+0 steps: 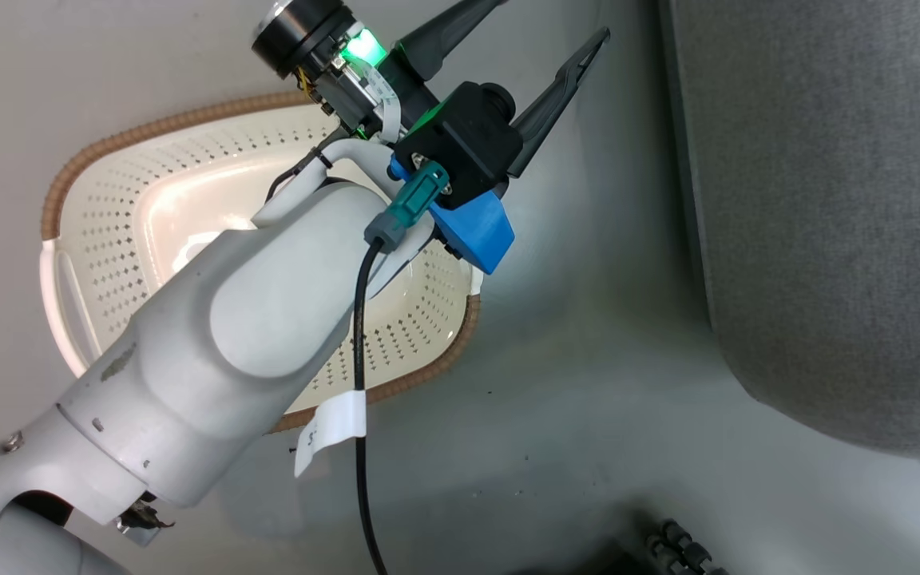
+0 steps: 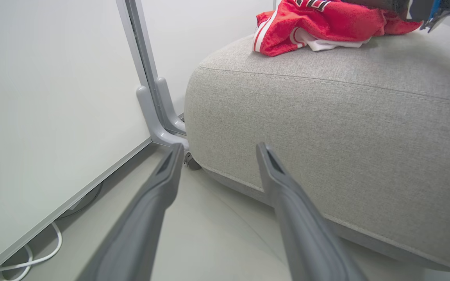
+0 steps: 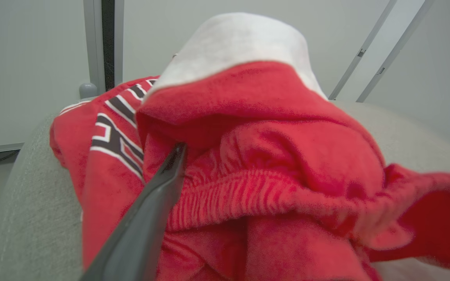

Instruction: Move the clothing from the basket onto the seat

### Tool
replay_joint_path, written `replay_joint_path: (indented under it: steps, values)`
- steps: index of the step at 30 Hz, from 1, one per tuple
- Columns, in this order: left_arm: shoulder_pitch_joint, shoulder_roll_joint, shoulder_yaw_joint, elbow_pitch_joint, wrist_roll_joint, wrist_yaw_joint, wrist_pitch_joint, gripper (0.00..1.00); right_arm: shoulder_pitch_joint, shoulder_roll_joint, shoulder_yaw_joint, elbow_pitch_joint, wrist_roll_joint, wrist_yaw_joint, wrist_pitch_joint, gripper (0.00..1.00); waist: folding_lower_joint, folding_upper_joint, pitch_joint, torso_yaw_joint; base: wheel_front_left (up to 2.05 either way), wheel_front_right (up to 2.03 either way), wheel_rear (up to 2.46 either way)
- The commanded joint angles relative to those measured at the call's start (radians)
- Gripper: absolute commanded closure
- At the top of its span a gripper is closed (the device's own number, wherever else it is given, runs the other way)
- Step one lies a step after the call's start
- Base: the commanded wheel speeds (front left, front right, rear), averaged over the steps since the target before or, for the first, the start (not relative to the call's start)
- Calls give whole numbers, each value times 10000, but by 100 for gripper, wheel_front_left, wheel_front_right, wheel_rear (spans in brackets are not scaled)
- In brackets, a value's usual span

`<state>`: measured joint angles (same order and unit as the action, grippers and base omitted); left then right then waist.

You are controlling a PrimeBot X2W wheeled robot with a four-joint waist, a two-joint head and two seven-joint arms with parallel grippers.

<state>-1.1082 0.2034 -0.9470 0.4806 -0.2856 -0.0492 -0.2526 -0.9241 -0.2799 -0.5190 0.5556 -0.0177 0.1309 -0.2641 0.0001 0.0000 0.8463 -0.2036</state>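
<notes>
Clothing (image 3: 268, 156) (bunched on seat (image 3: 25, 218)) against right jaws.

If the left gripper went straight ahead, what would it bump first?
Probably the seat, on its grey side: the left gripper points at its rounded corner, but depth is hard to judge.

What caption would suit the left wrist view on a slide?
Open left gripper hangs low beside the grey seat, with the red clothing lying crumpled on top of it.
</notes>
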Motion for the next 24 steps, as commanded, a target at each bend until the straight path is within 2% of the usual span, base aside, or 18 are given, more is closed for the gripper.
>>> replay_joint_path:
  steps: [1, 8, 16, 24]
  values:
    - [165, -51, 12, 60, -76, 67, -56, 0, 542, 81, 6, -242, 148, -1, -6, 0, -1, 0, -281, -13, 0, 0, 0]
    - [808, -407, 105, 332, -374, 96, -126, 0, 2783, 626, 32, -1313, 352, -1, -7, 0, -1, 0, -1605, -69, 0, 0, 0]
    - [1957, -353, 790, 118, -640, 228, -134, 0, 4390, 1230, 827, -3005, 311, -2, -7, 0, -1, 0, -3285, -112, 0, 0, 0]
    - [3542, -180, 2278, -284, -809, 516, -131, 0, 5341, 1382, 2904, -4278, 545, -1, -6, 0, -1, 0, -4939, 463, 0, 0, 0]
